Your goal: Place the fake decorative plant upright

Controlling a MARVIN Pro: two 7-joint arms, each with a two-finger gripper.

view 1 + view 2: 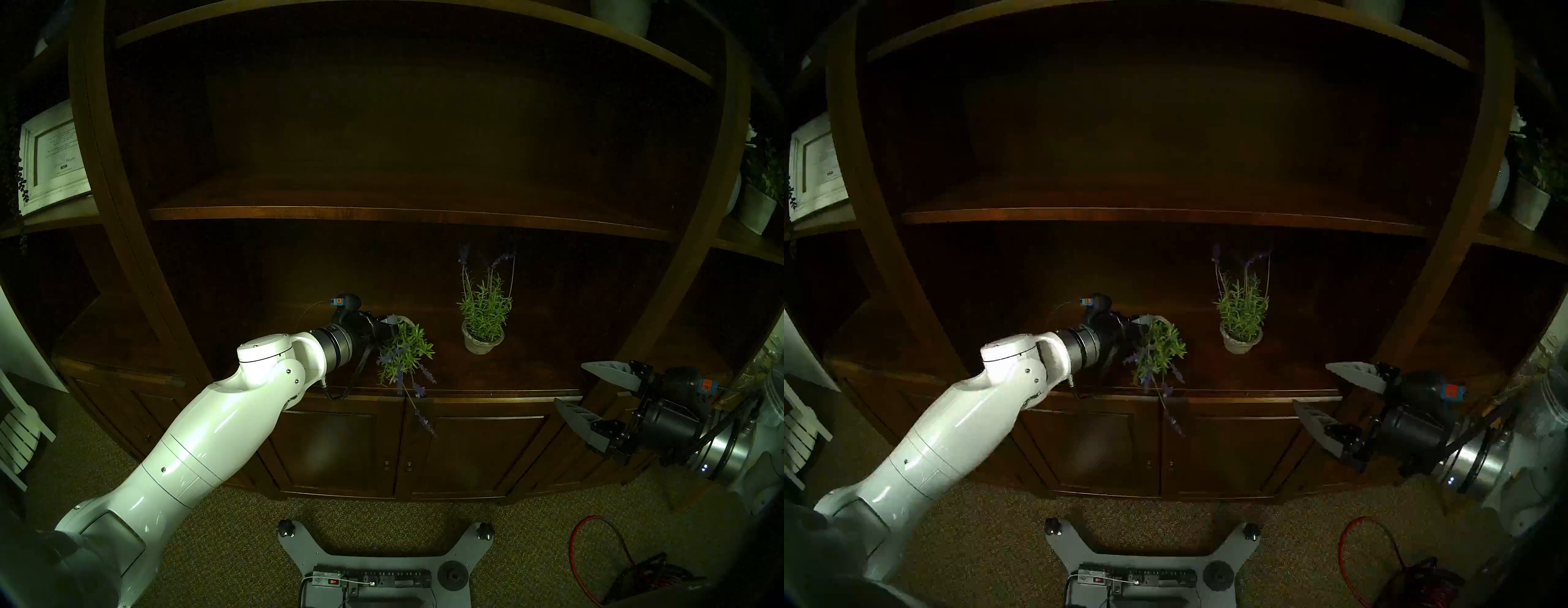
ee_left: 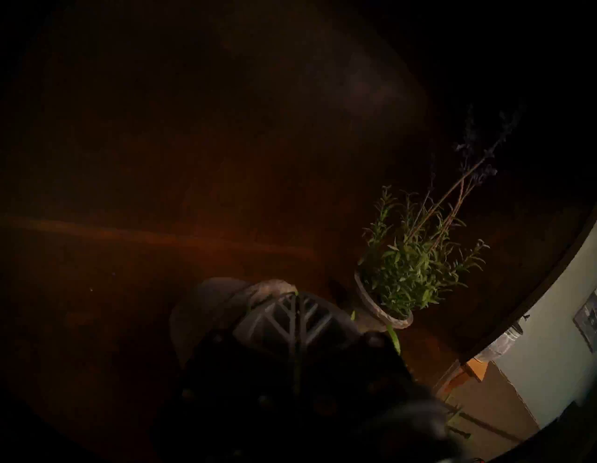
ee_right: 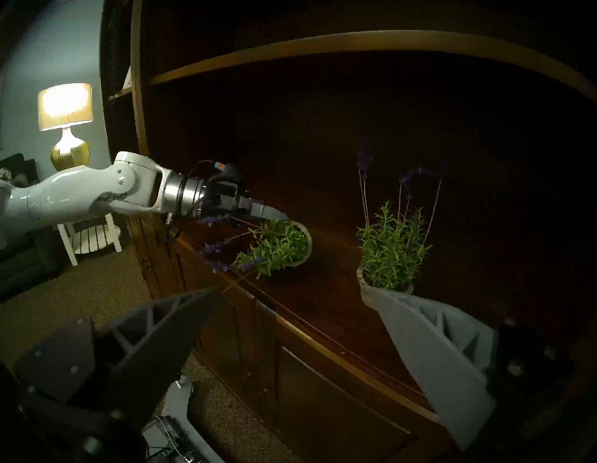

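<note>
This is a home living room, dimly lit. A tall dark-wood bookcase (image 1: 382, 212) with cabinet doors below fills the head views, decorative potted plants (image 1: 483, 322) on its shelves and a framed print (image 1: 51, 157) at its left edge. In the right wrist view a lit table lamp (image 3: 66, 123) glows beside a white slatted side table (image 3: 92, 237) (carpet (image 1: 233, 530) underfoot).

On the shelf (image 1: 488, 384), the tipped plant (image 1: 405, 354) lies left of the upright plant (image 1: 483, 314), stems overhanging the front edge.
</note>
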